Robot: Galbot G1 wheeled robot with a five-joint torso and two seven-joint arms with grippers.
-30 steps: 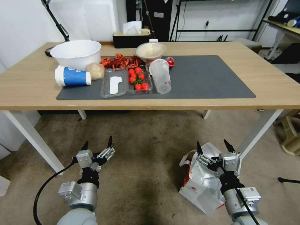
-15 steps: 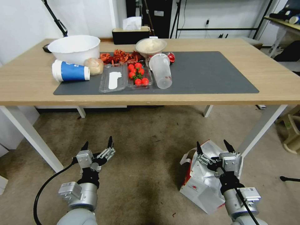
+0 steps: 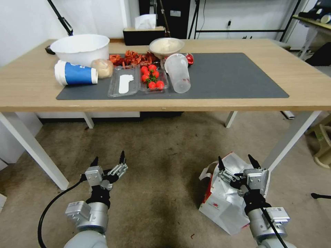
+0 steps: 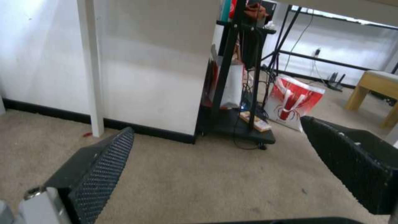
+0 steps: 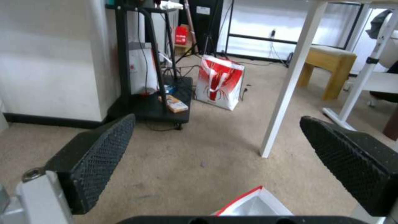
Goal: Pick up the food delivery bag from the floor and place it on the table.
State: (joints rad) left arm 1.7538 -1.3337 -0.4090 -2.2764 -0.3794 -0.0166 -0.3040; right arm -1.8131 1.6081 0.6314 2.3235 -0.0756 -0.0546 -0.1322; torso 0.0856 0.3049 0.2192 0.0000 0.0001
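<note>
A: Report task progress

B: Not started, by my reading; the food delivery bag stands upright on the floor at the lower right of the head view, mouth open with the foil lining showing, beside a white leg of the table; no lift and no placement has been made

A: Claw states?

B: Right gripper hangs just above the bag's open mouth, fingers spread, gripping nothing; in the right wrist view the bag's red-edged rim sits at the bottom centre, between the two black pads; left gripper is at the lower left of the head view over bare carpet, fingers also spread, empty

A: Work remaining?

B: All of it, as judged from this layout: grasp the bag, raise it, set it on the tabletop; the right half of the grey mat is free of items

A: Count the items

B: One bag on the floor near the robot; one red-and-white bag farther off in the room; two grippers; on the table: one white bowl, one blue cup on its side, one clear cup on its side, one tray of tomatoes, one lidded bowl, one tissue box
</note>
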